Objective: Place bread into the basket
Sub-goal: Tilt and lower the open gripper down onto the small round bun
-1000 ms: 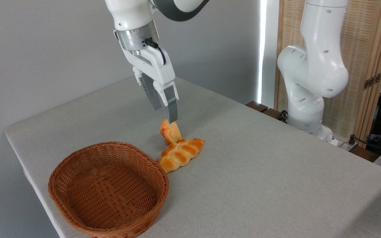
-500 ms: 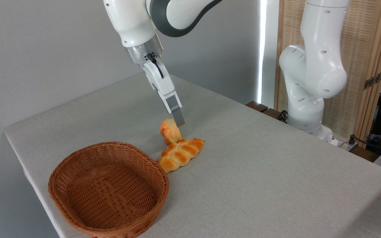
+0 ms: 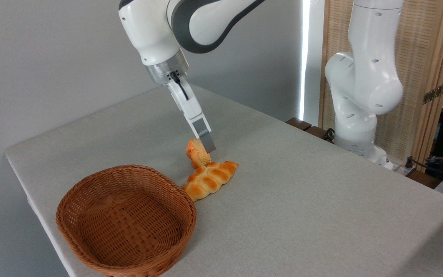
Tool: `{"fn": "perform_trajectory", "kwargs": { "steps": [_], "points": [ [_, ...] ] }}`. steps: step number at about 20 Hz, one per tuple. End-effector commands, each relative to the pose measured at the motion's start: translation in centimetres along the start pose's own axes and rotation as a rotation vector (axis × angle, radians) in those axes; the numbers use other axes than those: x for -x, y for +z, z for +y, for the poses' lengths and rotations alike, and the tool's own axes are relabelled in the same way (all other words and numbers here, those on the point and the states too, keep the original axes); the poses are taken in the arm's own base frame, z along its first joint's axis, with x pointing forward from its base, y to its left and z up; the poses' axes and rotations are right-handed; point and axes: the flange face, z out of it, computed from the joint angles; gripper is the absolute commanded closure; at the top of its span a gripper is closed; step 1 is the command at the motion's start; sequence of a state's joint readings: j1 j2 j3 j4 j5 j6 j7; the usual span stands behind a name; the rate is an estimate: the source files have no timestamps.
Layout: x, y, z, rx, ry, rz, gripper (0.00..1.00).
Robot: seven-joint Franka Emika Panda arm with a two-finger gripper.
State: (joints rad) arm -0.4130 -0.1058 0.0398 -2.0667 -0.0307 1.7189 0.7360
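The bread [image 3: 197,156] is a small orange-golden bun lying tilted on the grey tablecloth, leaning against a braided loaf. My gripper [image 3: 205,144] comes down at a slant onto the bun's upper right side. I see it edge-on: the near finger [image 3: 207,141] overlaps the bun's top and hides the far finger. The jaws look open, with the bun still resting on the table. The basket [image 3: 90,184] is an oval reddish-brown wicker one with nothing in it, standing at the front left, well apart from the gripper.
A longer flat braided golden loaf [image 3: 210,179] lies between the bun and the basket's rim. A second white robot arm stands at the back right. The table's left edge [image 3: 25,184] runs close by the basket.
The gripper has turned about its wrist from broadside to edge-on and sunk a little lower, onto the bun's right side. The bun, the loaf and the basket have not moved.
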Motion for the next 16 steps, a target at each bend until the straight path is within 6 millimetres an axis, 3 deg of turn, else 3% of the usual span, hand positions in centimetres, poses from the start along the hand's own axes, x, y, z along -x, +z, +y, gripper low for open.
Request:
{"fn": "perform_trajectory", "kwargs": {
  "steps": [1, 16],
  "points": [
    [-1.4, 0.9, 0.2, -0.004, 0.033, 0.009, 0.00],
    [-3.2, 2.7, 0.4, -0.009, 0.059, -0.008, 0.00]
  ]
}}
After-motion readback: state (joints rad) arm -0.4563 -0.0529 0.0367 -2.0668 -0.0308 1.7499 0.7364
